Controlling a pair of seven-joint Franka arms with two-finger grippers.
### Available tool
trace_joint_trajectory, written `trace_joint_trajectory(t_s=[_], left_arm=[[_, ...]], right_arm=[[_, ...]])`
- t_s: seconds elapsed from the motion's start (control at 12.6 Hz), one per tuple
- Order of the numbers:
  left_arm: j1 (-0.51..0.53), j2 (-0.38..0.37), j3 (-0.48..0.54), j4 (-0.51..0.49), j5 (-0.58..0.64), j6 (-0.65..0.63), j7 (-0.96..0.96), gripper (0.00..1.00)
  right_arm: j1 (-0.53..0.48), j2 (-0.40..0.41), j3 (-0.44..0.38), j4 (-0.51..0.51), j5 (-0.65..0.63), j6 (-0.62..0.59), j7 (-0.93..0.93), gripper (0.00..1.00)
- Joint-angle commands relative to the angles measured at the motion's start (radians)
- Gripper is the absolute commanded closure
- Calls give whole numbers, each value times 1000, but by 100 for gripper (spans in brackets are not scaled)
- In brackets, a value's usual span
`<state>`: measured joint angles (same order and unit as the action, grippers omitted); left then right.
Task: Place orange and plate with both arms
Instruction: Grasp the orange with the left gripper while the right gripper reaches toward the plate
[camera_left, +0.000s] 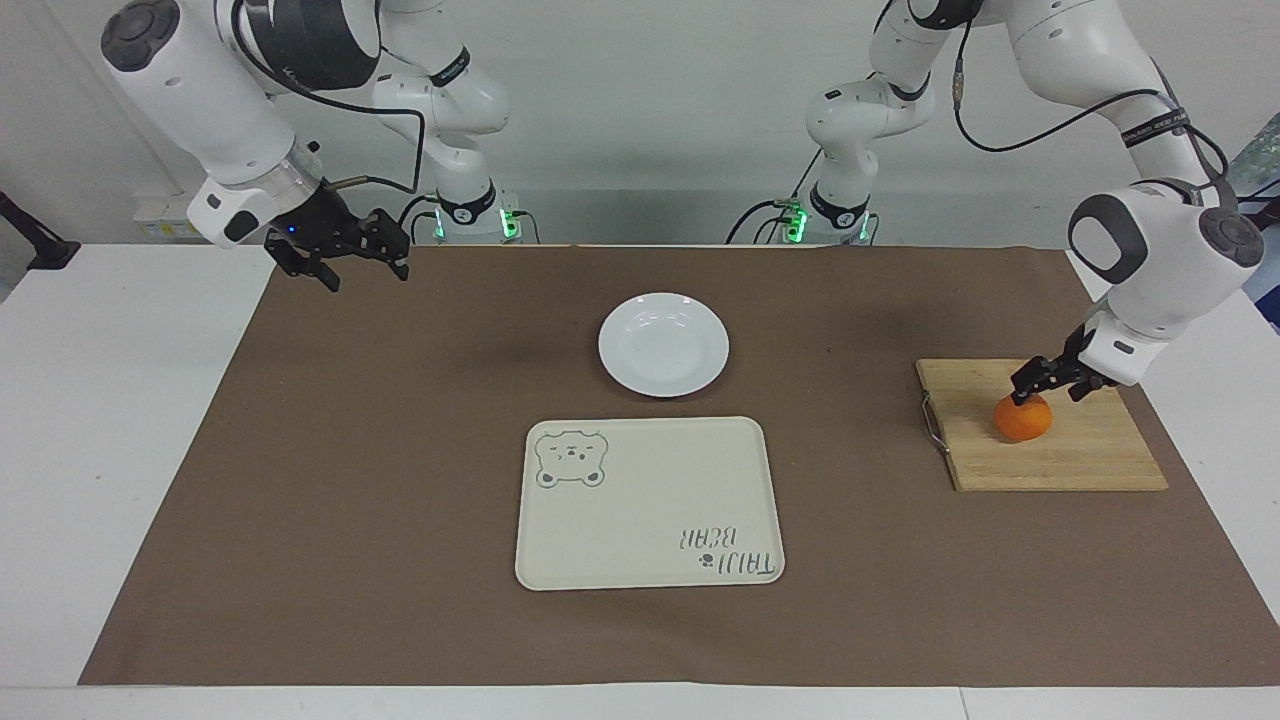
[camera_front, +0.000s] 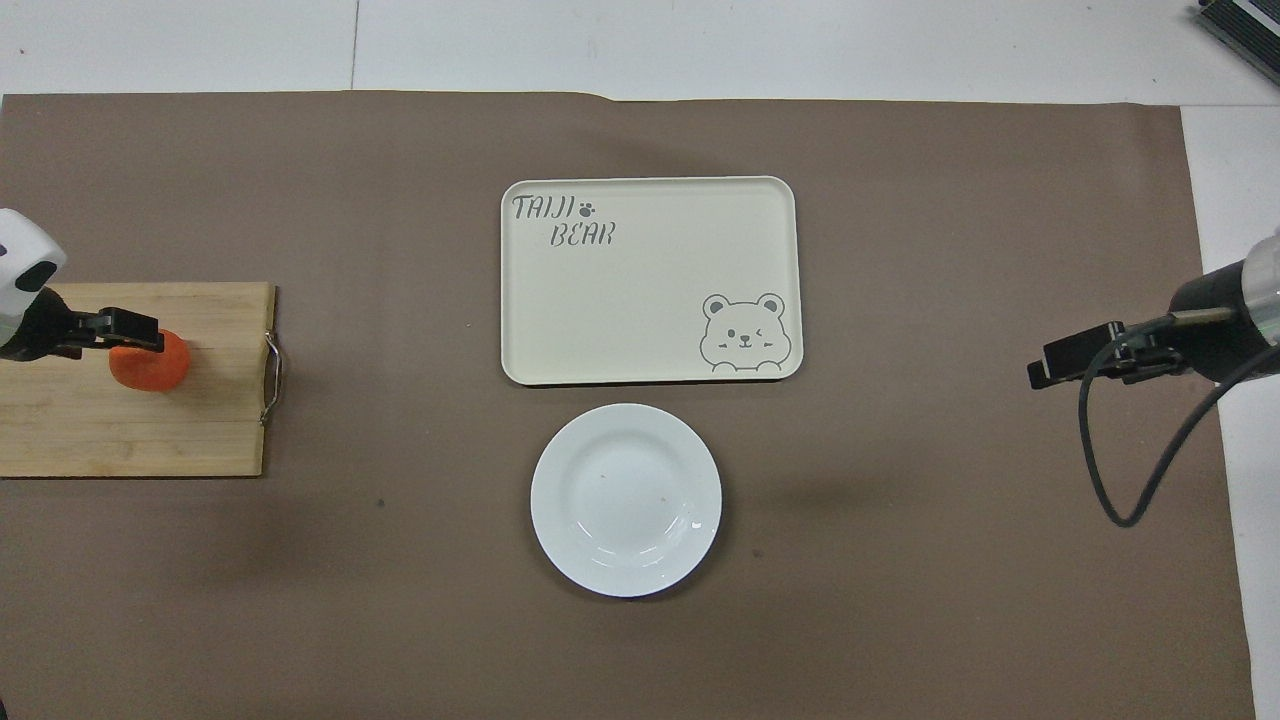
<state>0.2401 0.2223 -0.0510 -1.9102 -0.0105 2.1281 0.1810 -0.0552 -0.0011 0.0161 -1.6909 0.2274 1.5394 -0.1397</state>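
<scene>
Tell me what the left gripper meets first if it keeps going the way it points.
Most likely the orange on the cutting board: the left gripper, jaws open, points down at it from just above.

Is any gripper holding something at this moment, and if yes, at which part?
Nothing is held. The left gripper is open, right over the orange on the cutting board. The right gripper is open and empty.
</scene>
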Motion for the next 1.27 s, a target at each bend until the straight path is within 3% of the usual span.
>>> trace_joint_trajectory(t_s=[0.0, 0.48, 0.87, 1.03, 1.19], left_arm=[[-2, 37, 6, -47, 17, 111, 9, 0], [-5, 29, 6, -78, 17, 122, 9, 0], [1, 26, 6, -81, 20, 110, 81, 0], [1, 26, 8, -79, 20, 107, 122, 52], [2, 28, 8, -73, 20, 107, 193, 94]], right_arm=[[-3, -28, -1, -87, 110, 24, -90, 0], [-2, 6, 1, -252, 308, 74, -238, 0], [83, 32, 5, -357, 431, 162, -290, 0], [126, 33, 5, -410, 441, 244, -304, 0], [153, 33, 5, -467, 513, 313, -340, 0]])
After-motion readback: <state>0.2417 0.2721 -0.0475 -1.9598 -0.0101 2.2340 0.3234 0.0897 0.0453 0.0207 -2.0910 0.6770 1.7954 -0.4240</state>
